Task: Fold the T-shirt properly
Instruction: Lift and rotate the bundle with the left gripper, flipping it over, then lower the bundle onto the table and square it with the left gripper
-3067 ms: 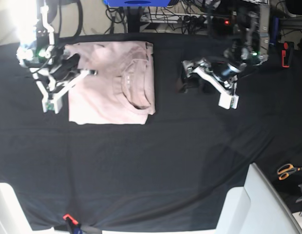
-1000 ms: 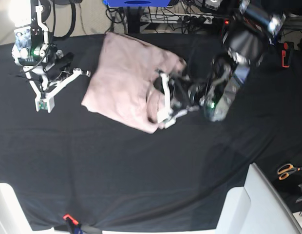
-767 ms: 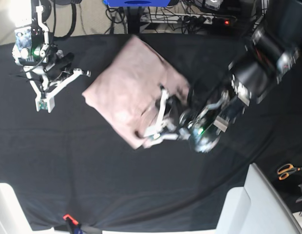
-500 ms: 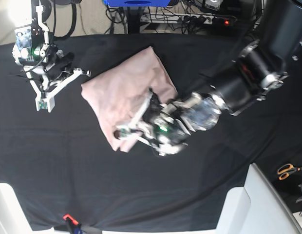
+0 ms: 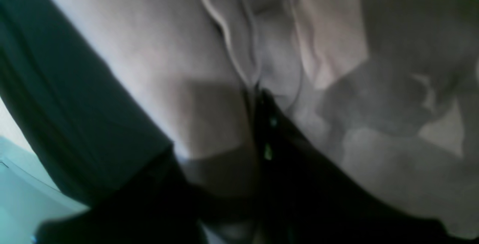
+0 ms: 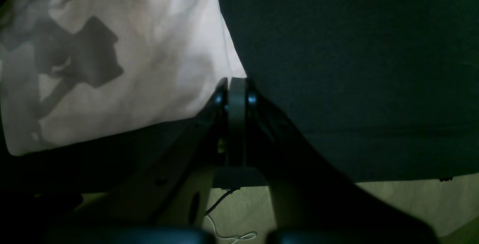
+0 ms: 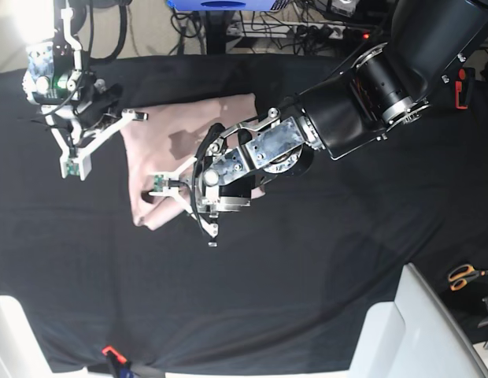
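A: We start at the jaws. What does the left gripper [image 5: 258,98] hold?

B: In the left wrist view its 2 fingers stand nearly together, with a fold of the T-shirt [image 7: 181,142] pinched between them. We read this as a narrow grip on layered fabric near a rolled hem. In the base view the same gripper [image 7: 169,185] sits low on the garment, at the end nearest the camera.

A: And the right gripper [image 6: 236,94]?

B: Its fingers meet with no gap and nothing between them. In the right wrist view the pink cloth lies just beside the tips, up and to the left, not pinched. In the base view this gripper [image 7: 75,165] hangs over the black cloth [image 7: 244,299], just off the shirt's edge.

A: Where does the garment lie?

B: It lies on the black cloth mostly flat, gathered only near the left gripper. Its long axis runs diagonally, from the upper right near the left arm's forearm down to the lower left at the held end.

A: Which relation governs the next move?

B: We judge that the shirt extends up and away from the left jaws, so only 1 arm controls it. The right arm is near the opposite long edge and is the closer arm for any second grip.
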`<state>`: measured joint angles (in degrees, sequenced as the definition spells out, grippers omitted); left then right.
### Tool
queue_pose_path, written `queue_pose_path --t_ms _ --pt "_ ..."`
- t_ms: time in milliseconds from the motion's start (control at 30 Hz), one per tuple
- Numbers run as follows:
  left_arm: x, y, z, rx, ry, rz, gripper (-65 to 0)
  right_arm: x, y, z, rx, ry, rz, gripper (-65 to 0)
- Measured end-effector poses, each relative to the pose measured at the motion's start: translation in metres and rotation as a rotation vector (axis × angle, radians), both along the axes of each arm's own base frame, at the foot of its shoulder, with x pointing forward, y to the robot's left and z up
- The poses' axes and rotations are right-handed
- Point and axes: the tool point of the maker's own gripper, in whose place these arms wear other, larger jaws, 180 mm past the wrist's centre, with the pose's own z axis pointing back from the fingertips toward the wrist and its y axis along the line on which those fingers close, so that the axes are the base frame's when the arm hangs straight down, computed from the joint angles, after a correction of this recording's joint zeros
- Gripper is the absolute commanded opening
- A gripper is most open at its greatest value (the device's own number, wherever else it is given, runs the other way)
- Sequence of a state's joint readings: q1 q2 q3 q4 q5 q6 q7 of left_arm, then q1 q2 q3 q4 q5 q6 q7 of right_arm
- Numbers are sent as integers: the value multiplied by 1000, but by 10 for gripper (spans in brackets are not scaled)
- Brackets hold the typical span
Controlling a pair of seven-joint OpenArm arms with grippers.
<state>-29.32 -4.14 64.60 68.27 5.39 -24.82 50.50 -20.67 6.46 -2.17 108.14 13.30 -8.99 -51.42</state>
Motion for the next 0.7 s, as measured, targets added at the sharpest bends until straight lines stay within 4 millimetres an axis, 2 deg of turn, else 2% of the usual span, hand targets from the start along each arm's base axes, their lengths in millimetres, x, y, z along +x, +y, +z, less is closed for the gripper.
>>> queue_pose_path --t_ms 267,433,567,700 --pt "10 -5 9 -15 -14 -28 -650 0 0 0 0 0 0 -644" --pt "7 1 -1 36 29 -61 -650 0 0 0 0 -1 0 -644" --pt "5 -8 -1 -9 34 -83 -650 0 0 0 0 0 0 -644" --pt "6 -8 -4 -17 43 -82 -650 0 0 0 0 -1 0 -644"
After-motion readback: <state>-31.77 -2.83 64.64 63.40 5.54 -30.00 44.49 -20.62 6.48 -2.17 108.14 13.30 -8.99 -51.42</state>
